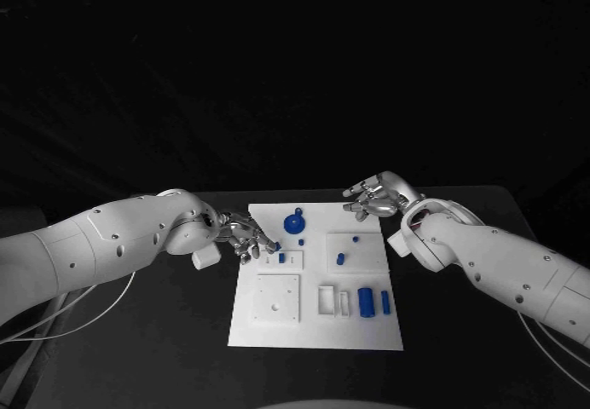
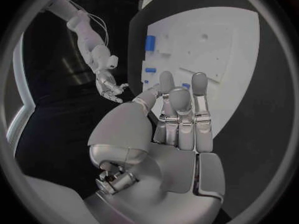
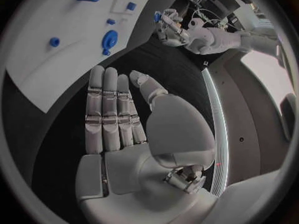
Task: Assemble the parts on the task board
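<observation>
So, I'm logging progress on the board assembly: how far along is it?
Early, as far as I can judge. Blue parts lie scattered or stand on the task board; which are already seated I can't tell. One part is in hand: the left hand hovers at the board's left edge, holding a small blue part, and the right hand is open at the far right corner. Most placing seems left.

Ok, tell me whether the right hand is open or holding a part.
Open. The right wrist view shows the right hand with straight fingers and a bare palm, off the task board.
</observation>
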Tool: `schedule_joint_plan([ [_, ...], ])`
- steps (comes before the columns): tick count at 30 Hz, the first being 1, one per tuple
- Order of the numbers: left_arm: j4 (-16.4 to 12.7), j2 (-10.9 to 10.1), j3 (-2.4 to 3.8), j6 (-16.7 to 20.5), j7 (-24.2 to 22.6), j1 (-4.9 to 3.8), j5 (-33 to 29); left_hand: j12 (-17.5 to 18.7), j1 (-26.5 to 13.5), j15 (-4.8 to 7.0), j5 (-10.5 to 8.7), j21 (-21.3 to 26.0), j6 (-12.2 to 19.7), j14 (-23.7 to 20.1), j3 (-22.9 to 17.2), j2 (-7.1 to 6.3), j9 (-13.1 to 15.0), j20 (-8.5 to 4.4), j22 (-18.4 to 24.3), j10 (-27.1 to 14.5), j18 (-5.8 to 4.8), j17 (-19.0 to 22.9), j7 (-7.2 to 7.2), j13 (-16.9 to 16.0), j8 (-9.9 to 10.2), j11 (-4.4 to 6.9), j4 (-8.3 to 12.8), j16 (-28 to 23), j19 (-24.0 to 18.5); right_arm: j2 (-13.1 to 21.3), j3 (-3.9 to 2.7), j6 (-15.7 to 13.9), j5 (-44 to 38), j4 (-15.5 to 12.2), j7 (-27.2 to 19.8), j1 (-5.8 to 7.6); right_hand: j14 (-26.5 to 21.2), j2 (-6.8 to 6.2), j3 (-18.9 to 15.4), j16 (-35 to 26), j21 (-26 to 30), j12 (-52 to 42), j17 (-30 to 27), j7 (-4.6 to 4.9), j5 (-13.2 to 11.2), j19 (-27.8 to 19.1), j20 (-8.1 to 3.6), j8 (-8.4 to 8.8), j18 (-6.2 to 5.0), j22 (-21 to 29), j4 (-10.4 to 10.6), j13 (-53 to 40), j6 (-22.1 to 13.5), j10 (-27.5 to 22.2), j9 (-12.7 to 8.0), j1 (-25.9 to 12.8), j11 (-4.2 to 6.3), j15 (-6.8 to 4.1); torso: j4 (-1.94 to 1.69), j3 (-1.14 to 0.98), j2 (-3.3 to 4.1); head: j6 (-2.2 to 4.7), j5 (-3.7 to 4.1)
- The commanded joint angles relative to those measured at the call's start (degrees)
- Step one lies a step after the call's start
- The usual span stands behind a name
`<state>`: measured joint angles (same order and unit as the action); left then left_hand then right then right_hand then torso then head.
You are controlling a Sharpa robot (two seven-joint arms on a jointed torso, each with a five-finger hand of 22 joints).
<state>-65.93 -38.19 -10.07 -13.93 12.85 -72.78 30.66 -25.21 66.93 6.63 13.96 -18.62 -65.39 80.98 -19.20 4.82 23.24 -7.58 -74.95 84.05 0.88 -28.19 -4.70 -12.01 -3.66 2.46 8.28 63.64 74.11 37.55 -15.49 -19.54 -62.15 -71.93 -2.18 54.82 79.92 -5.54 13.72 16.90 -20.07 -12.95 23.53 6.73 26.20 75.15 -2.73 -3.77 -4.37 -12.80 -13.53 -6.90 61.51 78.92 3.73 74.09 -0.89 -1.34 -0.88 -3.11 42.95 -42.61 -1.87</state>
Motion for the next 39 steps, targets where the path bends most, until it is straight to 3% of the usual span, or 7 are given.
schedule_joint_plan([
  [1,-1.0,-0.5,0.06,-3.5,-7.1,-0.09,-11.0,-0.4,-0.5,0.14,3.05,-0.2,-3.5,-0.3,-5.1,-0.68,3.6,-0.23,-1.0,2.8,0.49,0.0,2.70,0.0,-0.3,0.24,5.5,0.4,-0.3,0.2,0.05,1.2,-10.1,-2.8,-2.3,-0.13,-6.3,1.93,-2.6,11.7,-12.0,-5.7,14.0,-0.07,0.5,-7.0,-1.83,0.06,1.05,-10.7,-2.2,-6.5,-0.2,-1.9,-0.1,-0.2,0.51,-0.92,0.01,0.12,-0.01,0.32,-0.08],
  [2,-1.3,-0.7,0.06,-3.5,-7.6,-0.09,-12.1,-0.5,-0.8,0.17,4.38,-0.2,-3.7,-0.3,-5.2,-0.96,3.7,-0.28,-1.0,2.8,0.49,0.0,2.78,0.0,-0.3,0.28,5.7,0.4,-0.3,0.3,0.12,1.5,-11.6,-3.7,-2.2,-0.16,-5.1,1.65,-0.3,10.8,-16.0,-9.1,14.0,0.09,0.6,-9.5,0.35,0.51,-1.90,-14.8,-2.9,-11.3,0.3,-4.3,-0.2,-2.0,0.65,-0.49,-0.01,0.15,-0.03,0.32,-0.02],
  [4,-1.9,-1.1,0.06,-3.2,-8.2,-0.09,-13.7,-0.7,-1.9,0.27,8.48,-0.4,-4.5,-0.1,-5.7,-1.84,4.0,-0.40,-1.1,2.8,0.54,0.0,3.00,0.0,-0.4,0.44,6.4,0.5,-0.2,0.3,0.39,1.9,-14.0,-5.4,-2.1,-0.21,-3.9,0.97,-0.3,12.3,-17.3,-10.6,15.3,-0.22,0.5,-8.6,-0.40,0.21,-1.66,-15.9,-2.8,-12.7,0.2,-3.4,0.0,-1.2,0.78,-1.10,-0.02,0.16,-0.03,0.34,-0.14],
  [10,-3.3,-2.2,0.03,-1.9,-9.5,-0.06,-16.9,-1.9,-4.8,0.41,12.96,-1.3,-5.9,0.1,-6.9,-2.91,5.6,-0.53,-1.2,2.8,0.52,-0.4,3.50,-0.1,-0.5,0.75,7.6,1.1,-0.3,0.5,1.92,3.2,-20.0,-10.0,-1.3,-0.36,-4.9,0.86,-0.2,18.3,-20.2,-17.4,22.2,-0.44,0.4,-8.4,-1.56,0.21,-1.08,-20.2,-2.7,-21.3,0.5,-5.2,0.0,-1.4,1.20,-1.84,-0.01,0.14,-0.01,0.62,-0.23],
  [20,-4.5,-2.6,-0.03,-0.5,-9.4,-0.02,-17.1,-2.7,-7.3,0.66,13.43,-1.8,-6.2,-0.1,-7.5,-3.69,15.2,-0.83,-1.0,2.7,-0.05,-0.6,4.34,0.4,-0.3,1.14,7.3,1.8,-0.5,0.5,3.62,3.5,-24.2,-13.4,-0.4,-0.41,-4.6,0.78,-0.6,19.3,-19.6,-18.0,24.1,-0.56,0.3,-7.9,-1.67,0.23,-1.13,-23.2,-2.7,-24.8,0.6,-5.1,0.0,-1.6,1.38,-2.02,0.05,0.08,0.01,1.17,-0.43],
  [30,-5.1,-2.5,-0.06,-0.1,-9.1,0.01,-15.8,-3.0,-7.8,0.78,13.69,-1.6,-6.7,-0.1,-7.8,-4.28,19.3,-0.90,-1.0,2.8,-0.26,-0.6,4.78,0.3,-0.4,1.29,6.7,2.0,-0.4,-0.2,3.94,1.7,-24.7,-14.0,0.1,-0.43,-4.5,1.31,-1.5,19.4,-17.9,-17.9,24.7,-0.56,-0.3,-7.1,-1.67,0.20,-1.02,-24.8,-2.7,-26.1,0.4,-5.1,0.0,-1.8,1.42,-2.02,0.07,0.00,0.03,1.39,-0.35],
  [39,-5.4,-2.4,-0.07,0.4,-9.0,0.03,-14.7,-4.2,-7.0,0.95,12.66,-1.3,-7.3,-0.1,-7.4,-5.33,25.4,-1.04,-1.0,2.8,-0.58,-0.9,5.39,-0.1,-0.5,1.48,4.8,2.6,-0.1,-0.7,3.97,0.6,-24.8,-13.7,1.2,-0.43,-4.4,1.82,-2.1,19.4,-16.3,-18.0,24.8,-0.56,-1.5,-6.5,-1.61,0.22,-0.86,-25.1,-2.4,-26.5,0.2,-5.1,0.0,-2.6,1.42,-1.98,0.08,0.07,0.04,1.29,-0.27],
])
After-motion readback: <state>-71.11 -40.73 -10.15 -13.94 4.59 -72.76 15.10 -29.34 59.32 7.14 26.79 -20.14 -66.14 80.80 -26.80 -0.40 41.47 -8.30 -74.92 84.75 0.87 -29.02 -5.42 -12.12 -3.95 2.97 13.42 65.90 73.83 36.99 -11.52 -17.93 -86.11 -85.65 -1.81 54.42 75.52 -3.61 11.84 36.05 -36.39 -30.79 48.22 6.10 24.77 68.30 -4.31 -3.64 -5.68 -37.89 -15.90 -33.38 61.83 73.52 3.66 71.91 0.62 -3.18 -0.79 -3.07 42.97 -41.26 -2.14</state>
